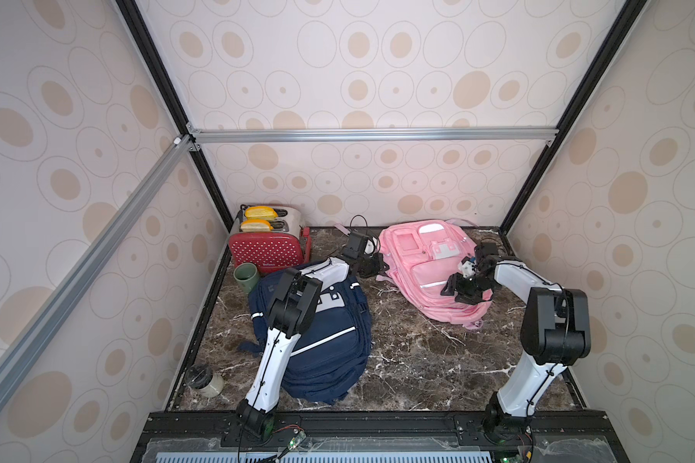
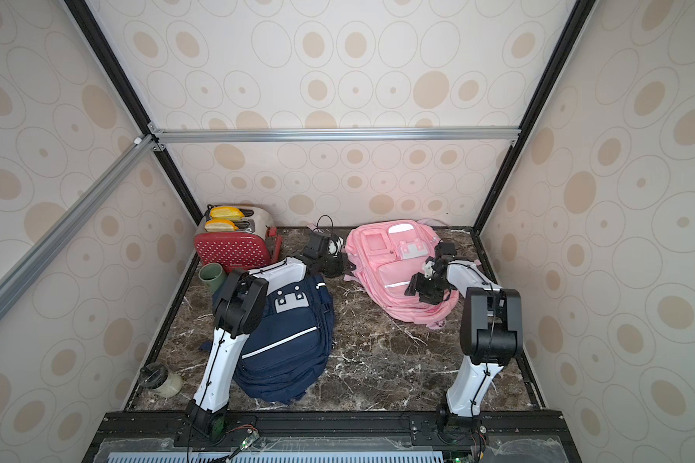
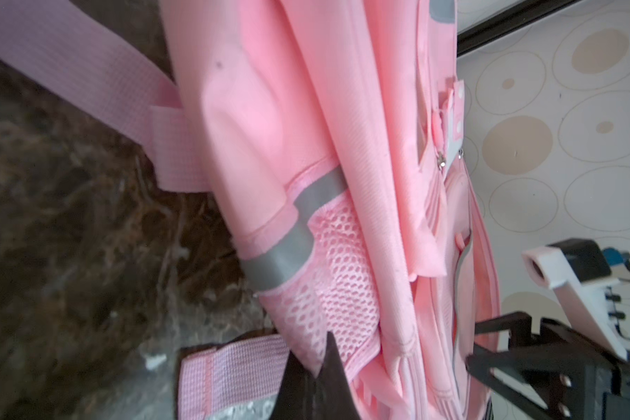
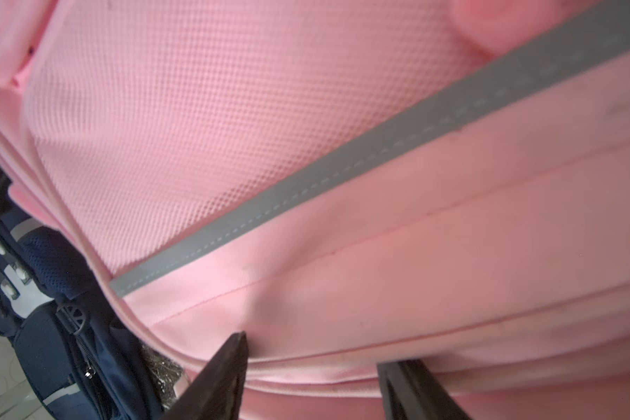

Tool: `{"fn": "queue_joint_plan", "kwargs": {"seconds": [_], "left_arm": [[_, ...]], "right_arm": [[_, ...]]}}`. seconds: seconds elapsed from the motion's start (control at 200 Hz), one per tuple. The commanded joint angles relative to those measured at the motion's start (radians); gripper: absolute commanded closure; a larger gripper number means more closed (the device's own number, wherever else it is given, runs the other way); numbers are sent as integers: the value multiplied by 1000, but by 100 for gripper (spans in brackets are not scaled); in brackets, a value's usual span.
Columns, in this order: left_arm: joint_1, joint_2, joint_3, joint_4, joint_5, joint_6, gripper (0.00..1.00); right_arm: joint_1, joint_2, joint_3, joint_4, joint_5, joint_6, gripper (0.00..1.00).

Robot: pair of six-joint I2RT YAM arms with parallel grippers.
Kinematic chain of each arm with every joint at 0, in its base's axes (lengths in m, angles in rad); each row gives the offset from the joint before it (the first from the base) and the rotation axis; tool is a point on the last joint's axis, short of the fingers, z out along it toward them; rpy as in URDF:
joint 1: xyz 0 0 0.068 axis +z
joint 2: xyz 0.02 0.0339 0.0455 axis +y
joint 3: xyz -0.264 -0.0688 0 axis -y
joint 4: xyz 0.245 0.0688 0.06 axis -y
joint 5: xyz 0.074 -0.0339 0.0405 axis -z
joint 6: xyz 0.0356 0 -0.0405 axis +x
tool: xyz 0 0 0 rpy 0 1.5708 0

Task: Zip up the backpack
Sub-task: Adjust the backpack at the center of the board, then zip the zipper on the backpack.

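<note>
Pink backpack (image 1: 414, 264) lay flat on the marble table (image 1: 398, 360), directly beneath the right gripper (image 4: 317, 352), whose jaws stood apart close over the front panel, holding nothing. The left gripper (image 3: 321, 367) was pinched closed on fabric at the bag's mesh side pocket (image 3: 342, 283).

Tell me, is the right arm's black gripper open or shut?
Open: the right gripper shows two fingers apart, near the pink fabric backpack.

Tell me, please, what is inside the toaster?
A yellow-crusted slice sticks out of the rear slot and another out of the front slot of the toaster. Their lower parts are hidden inside.
</note>
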Motion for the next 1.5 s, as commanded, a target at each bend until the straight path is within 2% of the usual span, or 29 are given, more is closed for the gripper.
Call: {"fn": "queue_joint_plan", "kwargs": {"seconds": [0.0,0.11,0.23,0.371,0.426,0.531,0.631,0.776,1.017,1.257,1.492], "left_arm": [[-17,-116,-38,-79,-28,40,100],[-55,-153,-21,-176,-68,19,100],[-96,-184,-3,-242,-115,-30,100],[-123,-195,18,-259,-89,-92,100],[-133,-201,22,-269,-77,-104,100],[-144,-223,12,-280,-51,-115,100],[-151,-262,-16,-286,-51,-116,100],[-158,-301,-44,-283,-35,-124,100],[-160,-346,-93,-258,-6,-150,100],[-160,-381,-132,-233,12,-187,100],[-161,-384,-141,-206,51,-231,100]], "right_arm": [[-30,11,34,-97,91,-47,39],[-13,-95,17,-114,37,24,40],[71,-295,-73,-133,57,125,40],[231,-530,-211,-114,114,262,40],[330,-598,-283,-82,158,303,39],[470,-671,-403,-10,248,345,28],[568,-673,-450,9,350,381,26],[642,-646,-478,84,410,385,27],[645,-532,-470,248,482,299,28],[643,-446,-461,386,567,273,28],[643,-376,-386,411,566,268,28]]}}
